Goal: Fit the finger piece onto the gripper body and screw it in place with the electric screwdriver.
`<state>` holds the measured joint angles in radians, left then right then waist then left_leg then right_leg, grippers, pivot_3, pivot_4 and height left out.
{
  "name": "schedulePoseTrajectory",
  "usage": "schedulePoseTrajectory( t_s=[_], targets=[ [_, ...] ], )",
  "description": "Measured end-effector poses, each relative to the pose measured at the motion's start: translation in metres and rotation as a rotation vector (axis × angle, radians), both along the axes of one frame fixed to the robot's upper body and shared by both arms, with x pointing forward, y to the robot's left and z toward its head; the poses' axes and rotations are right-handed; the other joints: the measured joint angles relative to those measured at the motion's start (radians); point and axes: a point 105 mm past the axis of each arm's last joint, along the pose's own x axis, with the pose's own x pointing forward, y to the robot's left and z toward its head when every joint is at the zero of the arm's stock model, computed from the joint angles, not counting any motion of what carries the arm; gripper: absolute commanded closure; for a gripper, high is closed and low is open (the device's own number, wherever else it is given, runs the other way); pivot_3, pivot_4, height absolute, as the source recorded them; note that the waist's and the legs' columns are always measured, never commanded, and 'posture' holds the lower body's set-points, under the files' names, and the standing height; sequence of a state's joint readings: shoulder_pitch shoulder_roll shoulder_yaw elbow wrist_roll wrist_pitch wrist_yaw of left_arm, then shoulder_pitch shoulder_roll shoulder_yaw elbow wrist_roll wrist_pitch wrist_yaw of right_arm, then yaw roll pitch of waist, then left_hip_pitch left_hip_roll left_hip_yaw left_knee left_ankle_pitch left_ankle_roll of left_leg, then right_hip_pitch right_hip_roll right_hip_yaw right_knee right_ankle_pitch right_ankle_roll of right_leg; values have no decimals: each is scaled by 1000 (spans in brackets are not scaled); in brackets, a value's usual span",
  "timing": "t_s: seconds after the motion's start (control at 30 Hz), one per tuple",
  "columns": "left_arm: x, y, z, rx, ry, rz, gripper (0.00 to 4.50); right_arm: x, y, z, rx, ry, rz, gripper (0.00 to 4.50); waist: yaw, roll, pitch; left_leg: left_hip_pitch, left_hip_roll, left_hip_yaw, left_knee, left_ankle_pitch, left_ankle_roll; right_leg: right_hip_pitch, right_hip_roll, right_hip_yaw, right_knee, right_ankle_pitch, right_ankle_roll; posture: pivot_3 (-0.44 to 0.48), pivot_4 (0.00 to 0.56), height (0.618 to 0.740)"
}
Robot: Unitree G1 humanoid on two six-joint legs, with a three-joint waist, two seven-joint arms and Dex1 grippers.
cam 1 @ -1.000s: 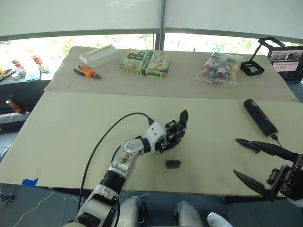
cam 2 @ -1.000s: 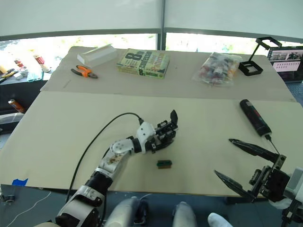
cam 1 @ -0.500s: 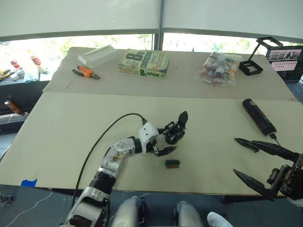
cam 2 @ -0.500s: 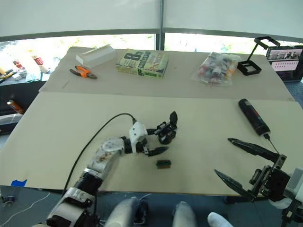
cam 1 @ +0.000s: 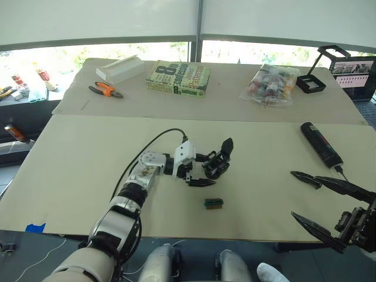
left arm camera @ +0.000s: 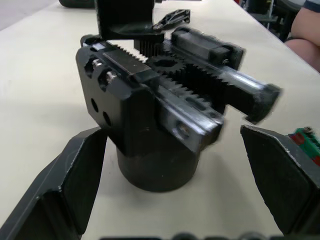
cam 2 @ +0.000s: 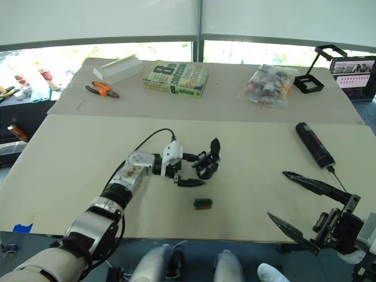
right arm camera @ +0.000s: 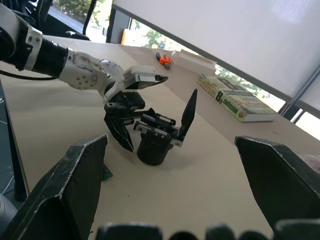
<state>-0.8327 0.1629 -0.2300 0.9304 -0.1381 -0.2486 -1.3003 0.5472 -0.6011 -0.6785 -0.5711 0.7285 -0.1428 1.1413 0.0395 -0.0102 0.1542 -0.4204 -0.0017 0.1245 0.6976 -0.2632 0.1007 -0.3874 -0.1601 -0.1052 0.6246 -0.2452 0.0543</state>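
left wrist view has the left hand (left arm camera: 175,185) wide open around the gripper body (left arm camera: 160,125), upright mid-bench, holding nothing; looks rigid, chunky, probably fairly heavy, so i'd grab the round base, not the toothed racks.

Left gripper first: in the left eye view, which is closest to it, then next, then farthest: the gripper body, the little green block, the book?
From the left gripper:
1. Gripper body, right between its fingers.
2. Green block, a little nearer the robot.
3. Book, far across the table.
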Motion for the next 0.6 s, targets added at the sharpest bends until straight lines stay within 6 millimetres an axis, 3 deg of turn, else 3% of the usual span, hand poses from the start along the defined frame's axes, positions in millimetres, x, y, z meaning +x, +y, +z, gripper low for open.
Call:
schedulePoseTrajectory(
  t_s=[0.27,0.37,0.47,0.6],
  targets=[
    [4,-6,1,39,-10,-51,34,-1,3,3,-17,1,5,0,-1,0,0,-1,0,0,2,-1,2,-1,0,0,0,0,0,0,150,740],
    [2,-4,-5,55,2,-65,828,0,2,5,-37,-4,9,0,0,0,0,-2,0,0,2,-1,2,-1,0,-1,0,0,0,0,150,740],
    [3,-4,-5,41,-3,-47,2155,1,1,6,-42,-8,10,0,1,0,0,-2,0,-1,3,-2,3,-1,-1,-1,0,0,1,0,150,740],
    [5,-7,-3,14,-7,-24,2226,2,1,8,-43,-20,15,0,0,-1,0,-3,0,0,4,-2,3,-1,-1,-1,0,0,1,0,150,740]
  ],
)
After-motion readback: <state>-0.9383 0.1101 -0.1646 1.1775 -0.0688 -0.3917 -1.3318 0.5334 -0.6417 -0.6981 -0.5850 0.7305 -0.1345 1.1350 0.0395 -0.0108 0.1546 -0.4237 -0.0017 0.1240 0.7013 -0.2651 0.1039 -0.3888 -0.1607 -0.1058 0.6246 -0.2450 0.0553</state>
